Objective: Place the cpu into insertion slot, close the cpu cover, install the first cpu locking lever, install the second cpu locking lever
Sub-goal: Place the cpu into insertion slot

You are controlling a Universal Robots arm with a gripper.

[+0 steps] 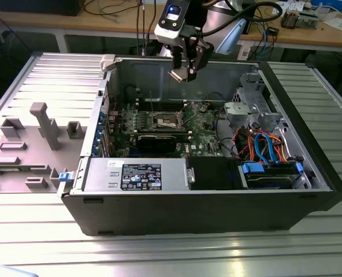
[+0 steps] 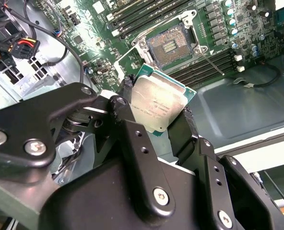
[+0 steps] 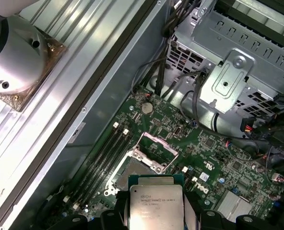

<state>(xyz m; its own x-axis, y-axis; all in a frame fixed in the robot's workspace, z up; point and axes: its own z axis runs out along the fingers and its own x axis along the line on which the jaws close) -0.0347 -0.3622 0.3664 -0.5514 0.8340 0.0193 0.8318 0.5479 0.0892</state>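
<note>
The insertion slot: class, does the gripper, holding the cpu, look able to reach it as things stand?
Probably yes. The gripper, shut on the cpu, hangs above the open case; the insertion slot lies bare, its cpu cover apparently swung up, with nothing between.

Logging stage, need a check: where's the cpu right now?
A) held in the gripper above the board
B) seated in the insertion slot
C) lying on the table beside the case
A: the gripper clamps the cpu by its edges above the motherboard, and the insertion slot below it is uncovered, with nothing seated on its pin field.
</note>
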